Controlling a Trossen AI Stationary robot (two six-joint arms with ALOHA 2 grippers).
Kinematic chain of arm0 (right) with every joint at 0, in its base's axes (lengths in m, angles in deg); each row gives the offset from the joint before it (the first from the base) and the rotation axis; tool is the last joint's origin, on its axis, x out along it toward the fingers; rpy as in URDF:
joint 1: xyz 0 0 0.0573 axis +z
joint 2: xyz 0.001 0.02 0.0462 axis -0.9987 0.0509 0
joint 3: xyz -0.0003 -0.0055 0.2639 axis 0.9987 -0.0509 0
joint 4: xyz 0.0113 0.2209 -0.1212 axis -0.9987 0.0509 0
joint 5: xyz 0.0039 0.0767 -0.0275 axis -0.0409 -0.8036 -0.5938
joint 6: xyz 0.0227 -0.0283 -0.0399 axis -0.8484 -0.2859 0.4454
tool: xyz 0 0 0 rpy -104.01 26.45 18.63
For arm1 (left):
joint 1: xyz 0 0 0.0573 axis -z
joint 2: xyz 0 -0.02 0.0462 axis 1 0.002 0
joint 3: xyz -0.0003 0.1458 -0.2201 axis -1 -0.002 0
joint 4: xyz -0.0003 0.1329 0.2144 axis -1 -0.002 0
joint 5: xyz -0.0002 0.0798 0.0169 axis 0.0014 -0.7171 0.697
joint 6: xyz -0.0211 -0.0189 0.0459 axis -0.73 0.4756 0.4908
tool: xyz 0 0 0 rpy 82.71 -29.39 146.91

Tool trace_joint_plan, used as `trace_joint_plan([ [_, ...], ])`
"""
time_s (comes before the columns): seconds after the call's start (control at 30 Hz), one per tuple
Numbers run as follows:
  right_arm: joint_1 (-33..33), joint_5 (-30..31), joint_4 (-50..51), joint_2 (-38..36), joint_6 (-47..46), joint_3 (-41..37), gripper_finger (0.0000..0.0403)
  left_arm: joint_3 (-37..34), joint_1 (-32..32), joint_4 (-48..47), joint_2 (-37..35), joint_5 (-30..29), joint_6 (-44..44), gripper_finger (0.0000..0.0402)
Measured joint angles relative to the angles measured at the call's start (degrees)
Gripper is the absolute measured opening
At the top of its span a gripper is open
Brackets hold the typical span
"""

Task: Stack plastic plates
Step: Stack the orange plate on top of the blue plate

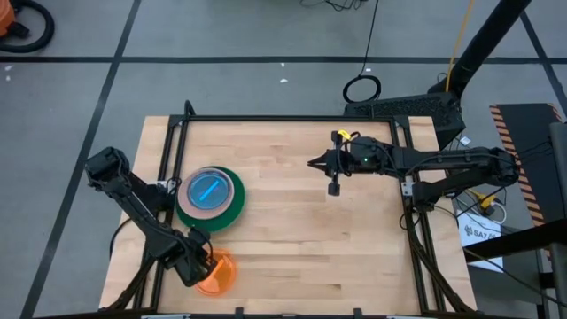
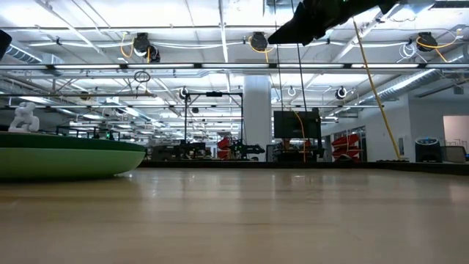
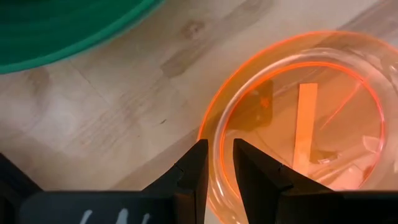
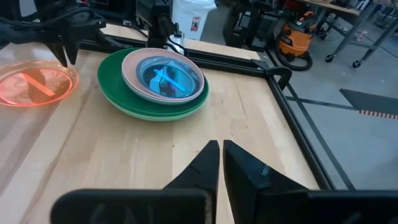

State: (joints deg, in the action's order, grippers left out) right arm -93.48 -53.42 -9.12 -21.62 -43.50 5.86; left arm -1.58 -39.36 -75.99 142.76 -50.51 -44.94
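Left gripper [image 1: 205, 268] is part open over rim of translucent orange round plastic plate [image 1: 218, 275] at lower left of high view, below stacked plates on dark green plate [image 1: 232, 207]. Right gripper [image 1: 334, 188], fingers pressed together, is hovering upper right of center.

The stack of plates [image 1: 210, 197] hides its own lower layers: from above only the blue center, a pale ring and the dark green rim show, but the right wrist view shows the layers from the side. At table height, the left edge cuts off the green plate [image 2: 66, 161]. The orange plate [image 3: 298, 124] runs past the left wrist view's edge, its rim partly behind the left gripper [image 3: 219, 163].
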Motion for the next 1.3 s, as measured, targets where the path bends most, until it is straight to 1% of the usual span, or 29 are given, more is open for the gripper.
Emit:
trace_joint_plan([
  [0.13, 0.00, 0.00, 0.00, 0.00, -0.02, 0.00, 0.0016, 0.01, 0.05, -0.10, 0.00, -0.04, 0.65, 0.0085],
  [0.27, 0.00, -0.02, 0.00, 0.00, -0.52, 0.00, 0.0016, 0.02, 0.28, -0.63, 0.30, -0.36, 2.03, 0.0097],
  [0.4, 0.00, -0.02, 0.02, 0.00, -0.85, 0.02, 0.0016, 0.00, 0.39, -0.73, 2.09, -0.31, 4.14, 0.0116],
  [0.57, 0.00, -0.02, 0.00, 0.00, -0.87, 0.04, 0.0016, 0.00, 0.39, 0.02, 4.65, 0.49, 4.59, 0.0142],
  [0.7, 0.00, -0.02, 0.00, 0.00, -0.87, 0.04, 0.0016, 0.00, 0.39, 0.07, 6.23, 0.68, 4.83, 0.0149],
  [0.9, 0.00, -0.02, 0.00, 0.00, -0.87, 0.04, 0.0016, 0.00, 0.47, 1.08, 7.16, 0.68, 5.25, 0.0149],
  [1.0, 0.00, -0.02, 0.00, 0.00, -0.88, 0.04, 0.0016, 0.00, 0.55, 3.36, 7.15, 0.66, 6.33, 0.0145],
  [1.3, 0.00, -0.02, 0.00, 0.00, -0.89, 0.04, 0.0016, 0.00, 0.52, 3.89, 7.15, 0.24, 6.65, 0.0098],
])
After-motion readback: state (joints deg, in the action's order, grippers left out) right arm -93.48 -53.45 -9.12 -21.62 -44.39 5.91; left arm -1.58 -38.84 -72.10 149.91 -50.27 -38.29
